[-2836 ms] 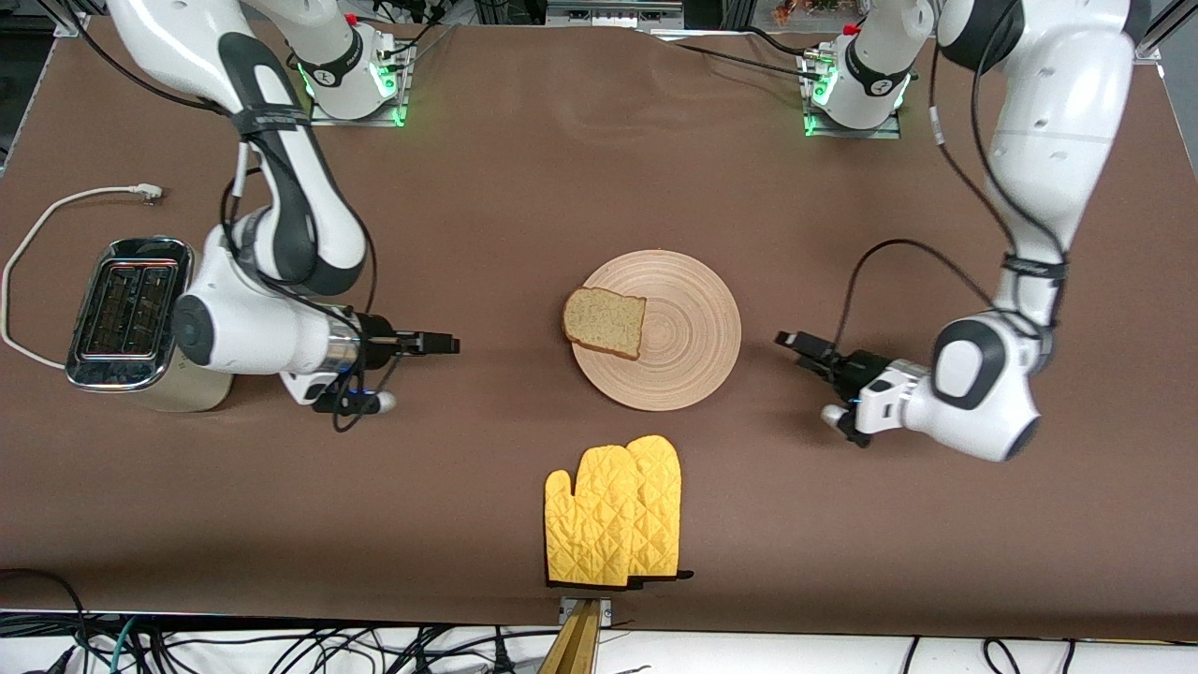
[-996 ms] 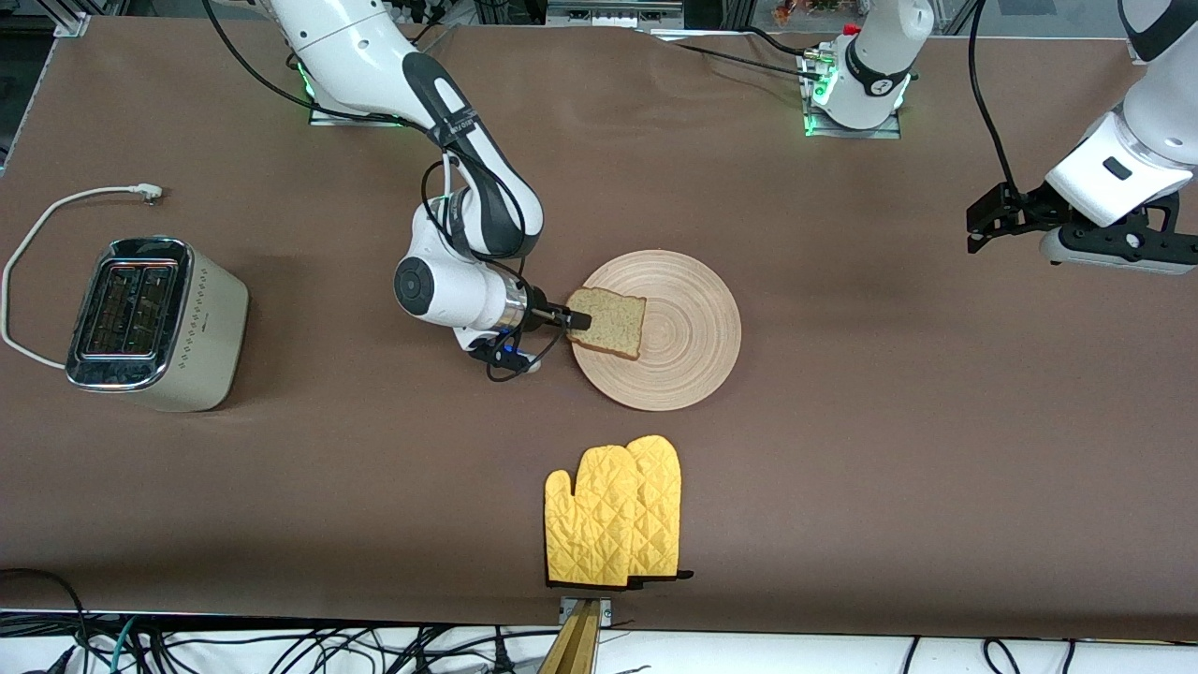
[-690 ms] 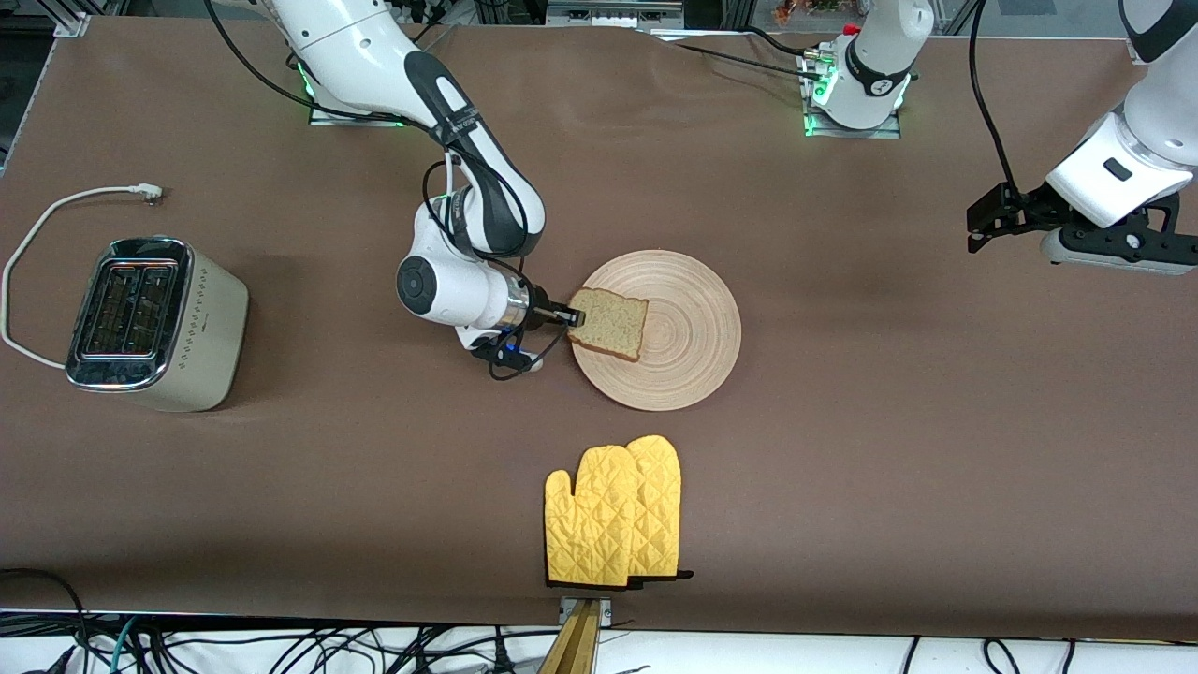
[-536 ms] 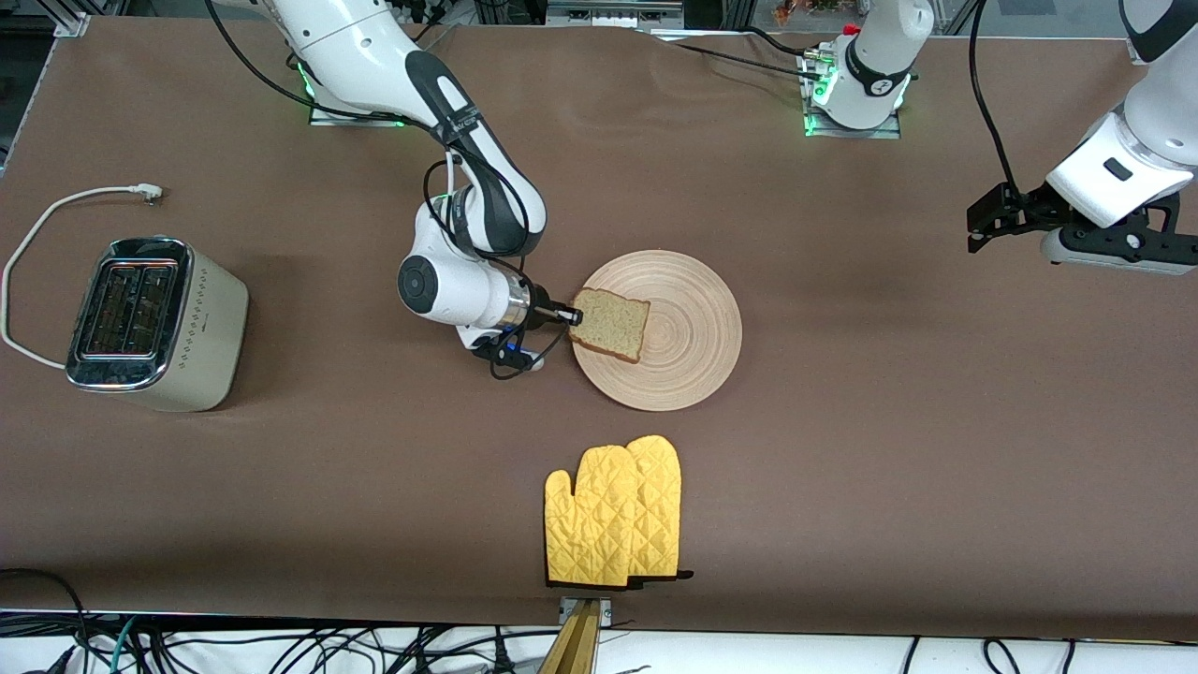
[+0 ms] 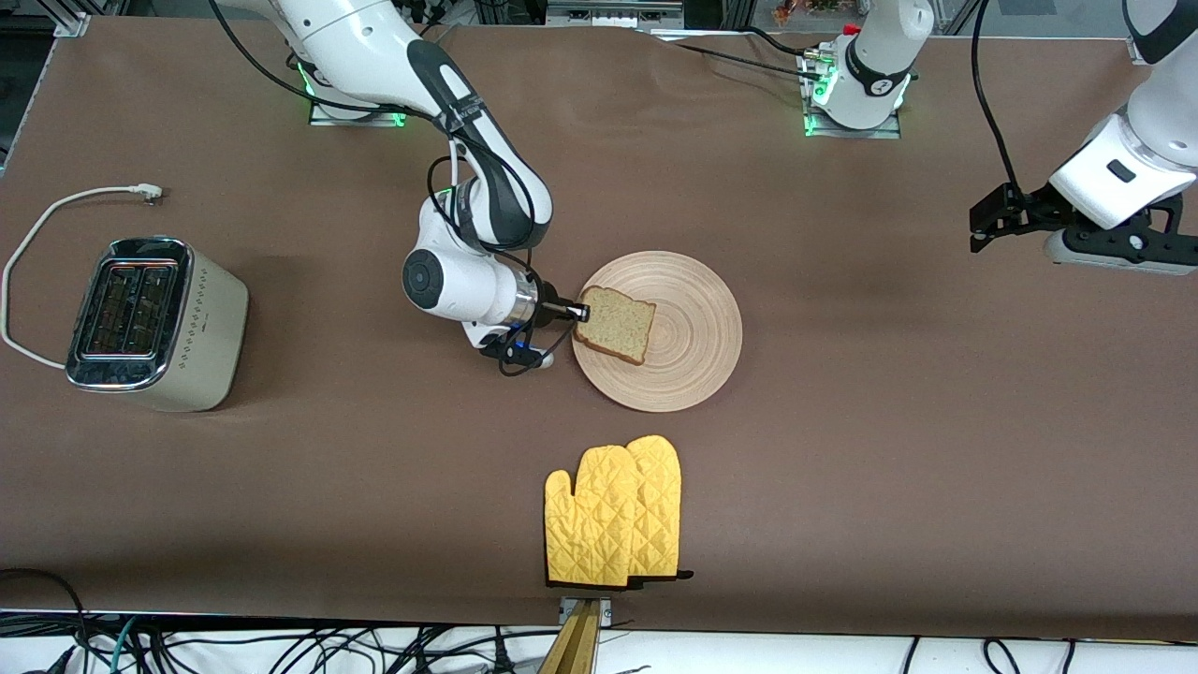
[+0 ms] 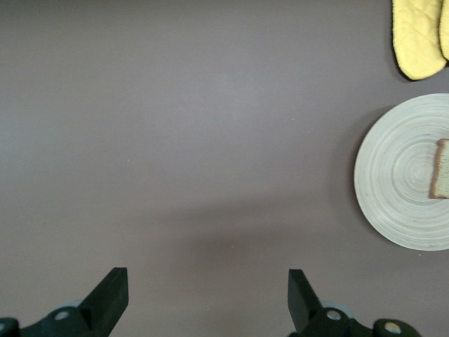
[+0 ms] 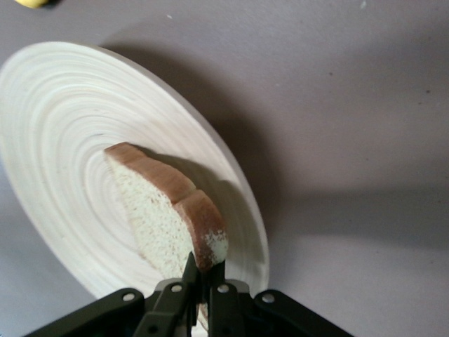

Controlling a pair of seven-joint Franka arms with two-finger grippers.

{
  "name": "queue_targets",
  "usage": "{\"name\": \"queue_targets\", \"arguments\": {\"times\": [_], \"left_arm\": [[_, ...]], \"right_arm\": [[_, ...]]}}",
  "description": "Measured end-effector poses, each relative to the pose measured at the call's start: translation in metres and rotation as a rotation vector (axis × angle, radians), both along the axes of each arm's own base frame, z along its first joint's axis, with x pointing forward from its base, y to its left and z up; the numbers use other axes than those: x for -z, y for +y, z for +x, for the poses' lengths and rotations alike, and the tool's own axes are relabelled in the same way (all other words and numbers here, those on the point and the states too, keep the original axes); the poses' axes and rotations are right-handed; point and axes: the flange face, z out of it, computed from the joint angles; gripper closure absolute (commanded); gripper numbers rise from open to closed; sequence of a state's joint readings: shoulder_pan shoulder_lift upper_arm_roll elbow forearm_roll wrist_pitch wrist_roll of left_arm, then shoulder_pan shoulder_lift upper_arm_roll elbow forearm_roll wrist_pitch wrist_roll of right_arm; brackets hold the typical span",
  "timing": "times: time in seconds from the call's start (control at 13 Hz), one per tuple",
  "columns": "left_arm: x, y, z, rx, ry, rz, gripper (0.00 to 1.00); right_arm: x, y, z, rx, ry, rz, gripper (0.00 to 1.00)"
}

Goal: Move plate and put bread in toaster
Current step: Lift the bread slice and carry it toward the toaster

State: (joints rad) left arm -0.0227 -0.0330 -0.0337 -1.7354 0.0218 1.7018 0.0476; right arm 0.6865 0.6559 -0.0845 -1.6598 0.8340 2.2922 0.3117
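The beige ringed plate (image 5: 683, 328) lies mid-table. My right gripper (image 5: 578, 312) is shut on the crust edge of the bread (image 5: 618, 324), which is tilted with its gripped edge lifted over the plate's rim. The right wrist view shows the fingers (image 7: 184, 277) pinching the bread (image 7: 165, 214) above the plate (image 7: 63, 119). The toaster (image 5: 150, 323) stands at the right arm's end of the table, slots up. My left gripper (image 5: 981, 225) is open and empty, up in the air over the left arm's end; its wrist view shows the plate (image 6: 400, 182) and bread (image 6: 441, 168) far off.
A pair of yellow oven mitts (image 5: 615, 513) lies nearer the front camera than the plate. The toaster's white cord (image 5: 56, 211) loops on the table beside the toaster. Bare brown cloth lies between plate and toaster.
My right gripper came in from beside the toaster, closed on the bread's edge and has tipped it up. My left arm rose from beside the plate and is still moving.
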Motion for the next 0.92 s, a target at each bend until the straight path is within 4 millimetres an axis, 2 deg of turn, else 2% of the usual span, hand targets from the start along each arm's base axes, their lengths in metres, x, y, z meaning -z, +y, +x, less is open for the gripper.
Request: {"name": "queue_targets", "arguments": {"times": [0.15,0.38,0.54,0.69,0.92], "left_arm": [[0.002,0.014,0.003,-0.025,0.002,0.000,0.00],[-0.003,0.013,0.010,-0.013,-0.010,-0.005,0.00],[-0.004,0.011,0.015,0.004,-0.013,-0.026,0.00],[-0.003,0.012,0.018,0.010,-0.013,-0.027,0.00],[-0.002,0.014,0.019,0.008,-0.012,-0.027,0.00]], "right_arm": [[-0.024,-0.015,0.015,-0.036,0.011,-0.012,1.00],[-0.084,-0.064,0.049,-0.108,0.021,-0.088,1.00],[-0.126,-0.101,0.065,-0.129,0.012,-0.149,1.00],[-0.160,-0.138,0.074,-0.155,-0.002,-0.220,1.00],[-0.192,-0.212,0.080,-0.224,0.013,-0.298,1.00]]}}
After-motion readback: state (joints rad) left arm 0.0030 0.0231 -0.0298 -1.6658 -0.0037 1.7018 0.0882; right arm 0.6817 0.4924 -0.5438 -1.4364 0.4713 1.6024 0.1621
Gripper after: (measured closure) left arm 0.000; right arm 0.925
